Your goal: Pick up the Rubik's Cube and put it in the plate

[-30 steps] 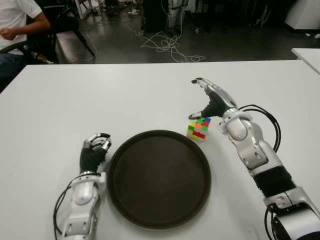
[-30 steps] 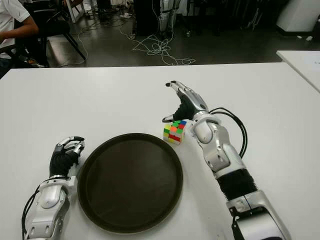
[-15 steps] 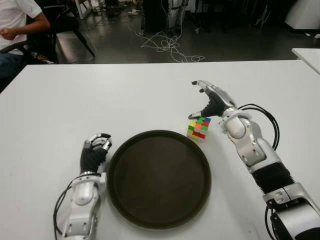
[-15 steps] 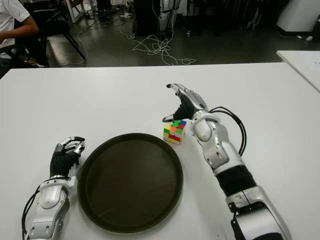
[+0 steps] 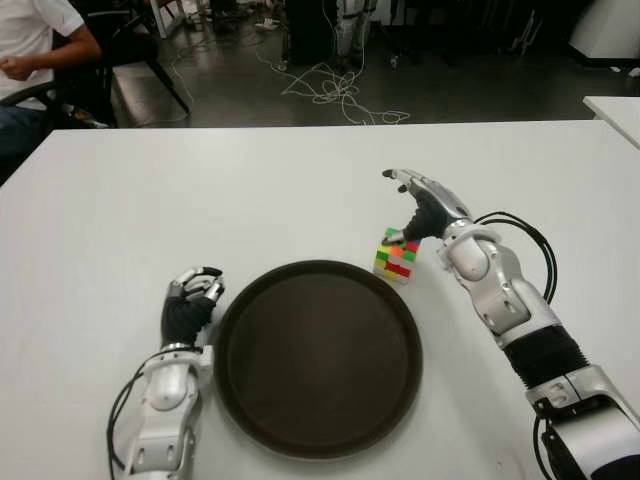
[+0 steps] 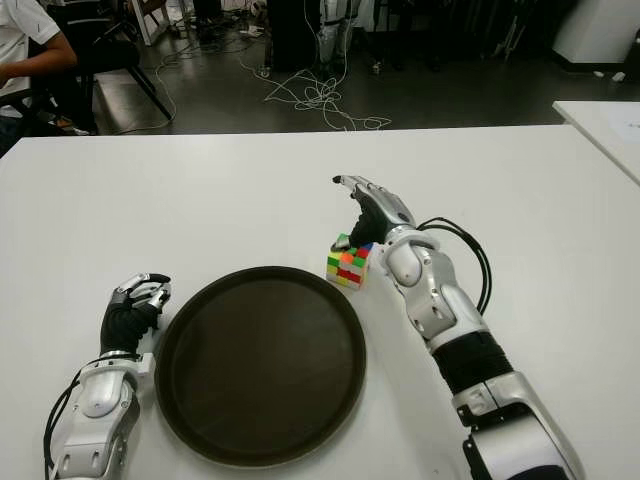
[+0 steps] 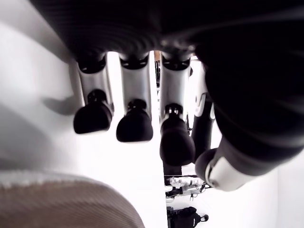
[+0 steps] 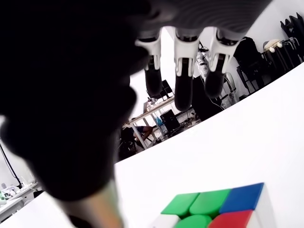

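Note:
The Rubik's Cube (image 5: 397, 256) stands on the white table (image 5: 200, 200), just beyond the far right rim of the round dark plate (image 5: 318, 355). My right hand (image 5: 420, 208) hovers over the cube from behind and to the right, open. Its thumb tip sits at the cube's top face while the fingers (image 8: 183, 80) stretch out above and past it, not wrapped around it. In the right wrist view the cube's green, blue and red tiles (image 8: 213, 204) lie under the palm. My left hand (image 5: 190, 297) shows curled beside the plate's left rim, holding nothing.
A person (image 5: 35, 50) sits on a chair beyond the table's far left corner. Cables (image 5: 335, 90) lie on the floor behind the table. A second white table's corner (image 5: 615, 108) shows at the far right.
My right hand has dropped lower and slightly nearer, bringing its thumb down onto the cube's top. The cube, the plate and the left hand have stayed where they were.

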{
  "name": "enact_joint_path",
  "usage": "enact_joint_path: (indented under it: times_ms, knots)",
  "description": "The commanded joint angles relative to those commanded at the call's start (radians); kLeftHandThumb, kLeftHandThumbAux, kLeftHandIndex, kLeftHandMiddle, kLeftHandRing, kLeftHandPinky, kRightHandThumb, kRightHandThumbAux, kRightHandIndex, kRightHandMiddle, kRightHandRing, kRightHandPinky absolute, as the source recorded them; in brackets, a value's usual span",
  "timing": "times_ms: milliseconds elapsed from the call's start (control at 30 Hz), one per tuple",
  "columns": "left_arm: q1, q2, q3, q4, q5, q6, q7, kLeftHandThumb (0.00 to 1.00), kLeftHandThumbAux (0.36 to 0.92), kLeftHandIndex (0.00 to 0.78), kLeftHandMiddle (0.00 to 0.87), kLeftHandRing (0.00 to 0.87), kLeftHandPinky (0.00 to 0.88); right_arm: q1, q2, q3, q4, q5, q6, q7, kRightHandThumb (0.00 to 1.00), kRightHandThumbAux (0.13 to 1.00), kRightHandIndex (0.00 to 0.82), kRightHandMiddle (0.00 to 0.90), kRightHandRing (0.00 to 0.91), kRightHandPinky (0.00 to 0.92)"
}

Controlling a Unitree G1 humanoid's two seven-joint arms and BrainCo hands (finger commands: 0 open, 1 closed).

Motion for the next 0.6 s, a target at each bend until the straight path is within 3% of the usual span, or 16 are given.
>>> enact_joint_path:
  times_ms: [600]
  knots:
    - [-0.001,0.003,0.002,0.0,-0.005,0.015,-0.009,0.71,0.705,0.444,0.8,0.809,0.793,0.002,-0.008,0.043,0.07,-0.013,-0.013,-0.001,0.0,0.951,0.069,0.13,0.152,0.198]
